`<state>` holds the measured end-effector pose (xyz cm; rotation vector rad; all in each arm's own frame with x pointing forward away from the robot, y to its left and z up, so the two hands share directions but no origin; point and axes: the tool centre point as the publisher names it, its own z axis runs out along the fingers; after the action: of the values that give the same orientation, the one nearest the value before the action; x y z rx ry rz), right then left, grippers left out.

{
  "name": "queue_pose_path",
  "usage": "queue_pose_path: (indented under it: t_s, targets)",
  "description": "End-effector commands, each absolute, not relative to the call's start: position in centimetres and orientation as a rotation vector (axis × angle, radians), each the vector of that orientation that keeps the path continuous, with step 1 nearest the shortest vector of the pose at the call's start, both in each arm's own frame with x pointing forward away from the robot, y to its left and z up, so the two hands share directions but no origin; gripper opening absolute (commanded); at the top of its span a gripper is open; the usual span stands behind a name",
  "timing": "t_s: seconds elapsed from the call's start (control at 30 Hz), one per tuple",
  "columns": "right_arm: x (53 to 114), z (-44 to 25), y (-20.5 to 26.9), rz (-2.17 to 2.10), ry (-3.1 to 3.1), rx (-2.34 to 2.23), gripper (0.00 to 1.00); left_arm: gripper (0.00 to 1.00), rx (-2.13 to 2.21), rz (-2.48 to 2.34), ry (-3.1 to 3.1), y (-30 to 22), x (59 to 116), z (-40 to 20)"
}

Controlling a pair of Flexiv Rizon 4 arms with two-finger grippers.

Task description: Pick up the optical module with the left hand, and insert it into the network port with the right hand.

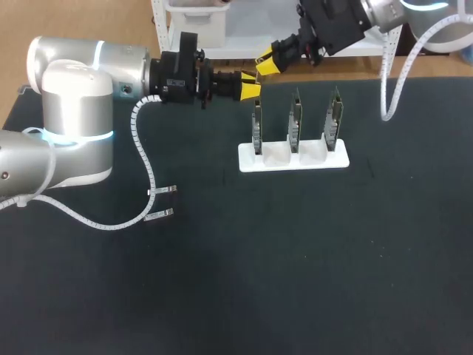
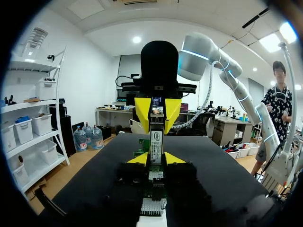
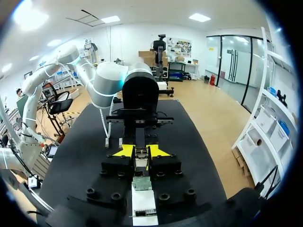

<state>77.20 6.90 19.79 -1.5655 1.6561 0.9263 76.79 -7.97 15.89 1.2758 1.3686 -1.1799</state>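
Head view first, starting from the left side: the left arm (image 1: 74,126) is coming in with its silver elbow folded close to the table's (image 1: 295,296) left edge and its wrist lying level, pointing toward the middle. Two small metal optical modules are lying on the dark table just right of that arm's white cable. The left claw (image 1: 250,90) is hanging above the table's far edge, yellow tips aimed to the right.

From the left wrist view, that claw is pinching the optical module (image 2: 156,142) from both sides, and the module is sticking straight out ahead of it.

Moving right, the right claw (image 1: 266,65) is meeting it nose to nose. The right arm (image 1: 384,15) is slanting down from the far right corner, wrist tilted toward the left claw. Its yellow fingers (image 2: 142,111) are hugging the module's far end on two sides, so both claws are gripping the same module, held up in the air between them.

Just in front of the two claws, and lower, a white rack (image 1: 295,165) is sitting on the table. Three circuit boards (image 1: 295,122) are standing upright in it, one per slot, side by side. The module is not touching the rack or the boards.
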Motion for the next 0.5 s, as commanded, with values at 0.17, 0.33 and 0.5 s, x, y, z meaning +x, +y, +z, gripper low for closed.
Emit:
queue_pose_path:
  t_s: [0.17,0.33,0.5]
  targets:
    - [76.64,20.00,6.42,0.921,1.656,-1.552,0.00,1.00,1.277,-1.180,1.369,-7.99,76.86,15.84]
    - [76.37,20.06,6.14,0.924,1.653,-1.545,0.00,1.00,1.277,-1.180,1.369,-7.99,76.86,15.84]
    - [76.08,20.07,5.79,0.928,1.651,-1.543,0.00,1.00,1.291,-1.166,1.368,-7.77,76.70,16.09]
